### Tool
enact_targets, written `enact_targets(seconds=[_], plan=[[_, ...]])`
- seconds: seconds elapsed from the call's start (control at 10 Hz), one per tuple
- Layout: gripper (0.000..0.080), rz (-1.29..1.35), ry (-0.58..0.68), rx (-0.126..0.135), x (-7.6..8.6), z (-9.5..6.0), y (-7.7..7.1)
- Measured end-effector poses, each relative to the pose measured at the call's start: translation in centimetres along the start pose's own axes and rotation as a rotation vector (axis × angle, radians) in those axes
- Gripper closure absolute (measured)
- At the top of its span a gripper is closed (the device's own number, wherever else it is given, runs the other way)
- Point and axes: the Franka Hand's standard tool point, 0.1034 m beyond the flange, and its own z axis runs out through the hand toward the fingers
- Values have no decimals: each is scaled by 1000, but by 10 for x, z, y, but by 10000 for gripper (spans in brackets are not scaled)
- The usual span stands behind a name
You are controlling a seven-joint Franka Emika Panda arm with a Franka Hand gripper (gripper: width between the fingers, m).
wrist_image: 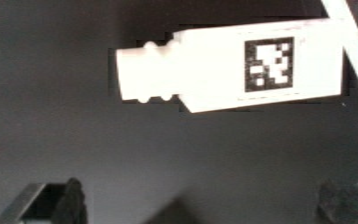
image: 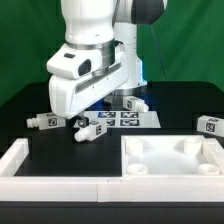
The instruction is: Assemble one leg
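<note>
In the wrist view a leg (wrist_image: pixel 229 68), a stubby white peg with a black-and-white tag, lies on its side on the black table. My gripper (wrist_image: pixel 202 205) is open. Its two dark fingers (wrist_image: pixel 55 200) stand wide apart with only bare table between them, and the leg lies beyond the fingertips, untouched. In the exterior view the gripper (image: pixel 79 121) hangs low over the table beside this leg (image: pixel 91 130). Three more legs lie around: one at the exterior view's left (image: pixel 42 121), one behind the marker board (image: pixel 132 103), one at the right (image: pixel 210 125).
The marker board (image: pixel 125 118) lies flat just behind the gripper. A large white square panel with round sockets (image: pixel 170 158) sits at the front right. A white L-shaped wall (image: pixel 20 158) runs along the front and left.
</note>
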Motion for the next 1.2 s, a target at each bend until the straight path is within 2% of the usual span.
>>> enact_targets(seconds=[0.1, 0.2, 0.3, 0.4, 0.8, 0.9, 1.1, 1.2], plan=[[151, -10, 0, 0, -1, 1, 0], [151, -249, 13, -39, -11, 5, -2], [151, -374, 16, -67, -20, 8, -6], [151, -459, 6, -64, -24, 11, -8], [151, -425, 6, -64, -24, 12, -8], [151, -576, 3, -103, -25, 15, -8], [151, -722, -29, -108, -19, 25, -17], [151, -765, -39, -133, -12, 28, -19]])
